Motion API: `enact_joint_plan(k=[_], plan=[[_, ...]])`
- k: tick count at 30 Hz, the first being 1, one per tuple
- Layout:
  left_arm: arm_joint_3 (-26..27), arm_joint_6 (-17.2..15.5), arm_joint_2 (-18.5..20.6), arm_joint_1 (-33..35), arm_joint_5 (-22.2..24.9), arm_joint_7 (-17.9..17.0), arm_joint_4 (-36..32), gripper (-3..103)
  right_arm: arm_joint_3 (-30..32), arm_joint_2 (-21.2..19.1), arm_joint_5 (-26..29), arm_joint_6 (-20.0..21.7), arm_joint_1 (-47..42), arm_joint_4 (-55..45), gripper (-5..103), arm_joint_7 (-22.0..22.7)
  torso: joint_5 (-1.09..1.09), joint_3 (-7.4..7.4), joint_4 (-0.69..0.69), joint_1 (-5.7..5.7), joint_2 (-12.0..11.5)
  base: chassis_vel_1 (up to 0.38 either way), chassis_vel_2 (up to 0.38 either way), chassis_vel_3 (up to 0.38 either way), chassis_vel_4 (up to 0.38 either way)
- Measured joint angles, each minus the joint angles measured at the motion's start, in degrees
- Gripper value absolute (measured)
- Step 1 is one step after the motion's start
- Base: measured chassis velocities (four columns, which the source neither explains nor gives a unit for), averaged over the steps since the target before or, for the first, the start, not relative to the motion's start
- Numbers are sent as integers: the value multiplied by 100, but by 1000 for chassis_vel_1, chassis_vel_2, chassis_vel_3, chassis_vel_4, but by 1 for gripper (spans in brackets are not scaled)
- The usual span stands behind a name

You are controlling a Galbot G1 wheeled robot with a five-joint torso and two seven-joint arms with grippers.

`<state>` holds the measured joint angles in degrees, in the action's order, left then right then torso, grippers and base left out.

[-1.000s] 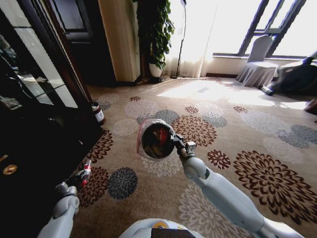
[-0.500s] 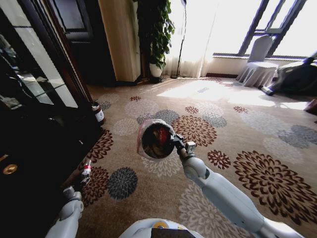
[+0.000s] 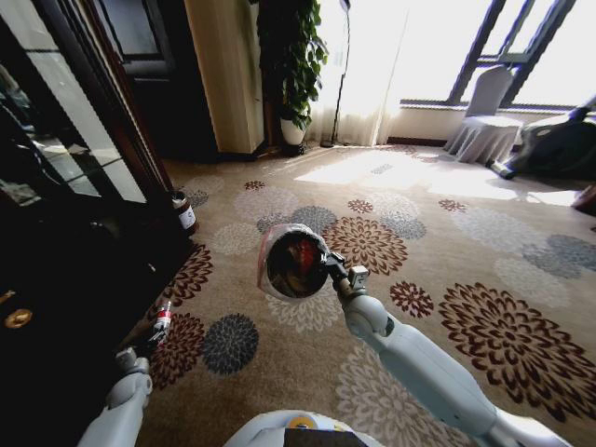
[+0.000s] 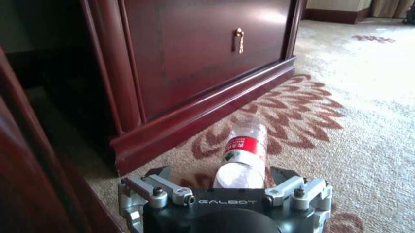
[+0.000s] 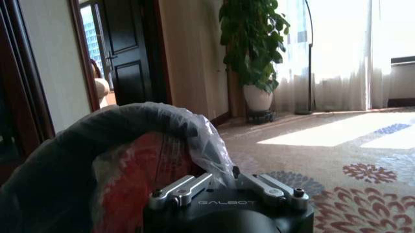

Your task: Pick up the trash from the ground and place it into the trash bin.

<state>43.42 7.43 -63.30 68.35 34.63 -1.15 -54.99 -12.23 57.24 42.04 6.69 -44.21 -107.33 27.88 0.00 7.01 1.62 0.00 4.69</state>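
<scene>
Low over the flower-patterned carpet [image 3: 438,233], the left gripper [image 4: 227,187] stood with its metal fingers [image 4: 159,189] spread wide on either side of a clear plastic bottle [image 4: 243,154] with a red label, which lay on its side beside the glossy dark wood cabinet [image 4: 194,63]. The bottle sat between the fingers; contact could not be told. Farther out, the right gripper [image 5: 224,187] was clamped on the crinkled liner rim of the round trash bin [image 3: 292,262], held aloft and tipped toward the robot. Beyond, a small dark jar [image 3: 184,212] stood by the cabinet.
</scene>
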Motion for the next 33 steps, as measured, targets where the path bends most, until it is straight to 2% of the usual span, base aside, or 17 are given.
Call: enact_joint_plan(k=[2,3,9,16,17,18,24,26,28,31,32,33], plan=[[-28,0,13,-97,19,41,136,100,0,0,0,0,0,0,0,0,-1,0,0,0,0,0,0,0,0],[-90,-8,39,-301,94,158,398,100,0,0,0,0,0,0,0,0,-1,0,-1,0,0,0,0,0,0],[-261,-6,34,-841,136,527,998,100,1,0,0,0,0,0,0,0,1,0,-1,0,0,0,0,0,0],[-343,-34,-76,-1319,0,579,1625,100,0,0,0,0,0,0,0,0,1,0,-2,0,0,0,0,0,0],[-342,-35,-103,-1383,-42,597,1757,102,0,0,0,0,0,0,0,0,-1,0,-1,0,0,0,0,0,0],[-338,-35,-127,-1424,-74,603,1859,98,0,0,0,0,0,0,0,0,-1,0,-1,0,0,0,0,0,0],[-264,-112,-148,-1524,52,572,2054,96,1,0,0,0,0,0,0,0,2,0,0,0,0,0,0,0,0],[-248,-106,-147,-1534,65,628,2079,88,1,0,0,0,0,0,0,0,-1,0,0,0,0,0,0,0,0],[-245,-106,-150,-1535,75,631,2074,88,1,0,0,0,0,0,0,0,0,0,0,0,0,0,0,0,0],[-244,-120,-167,-1520,162,650,1973,73,1,0,0,0,0,0,0,0,0,0,-1,0,0,0,0,0,0],[-244,-120,-167,-1520,162,650,1973,73,1,0,0,0,0,0,0,0,0,0,-1,0,0,0,0,0,0],[-248,-126,-169,-1502,189,661,1940,67,1,0,0,0,0,0,0,0,0,0,-2,0,0,0,0,0,0]])
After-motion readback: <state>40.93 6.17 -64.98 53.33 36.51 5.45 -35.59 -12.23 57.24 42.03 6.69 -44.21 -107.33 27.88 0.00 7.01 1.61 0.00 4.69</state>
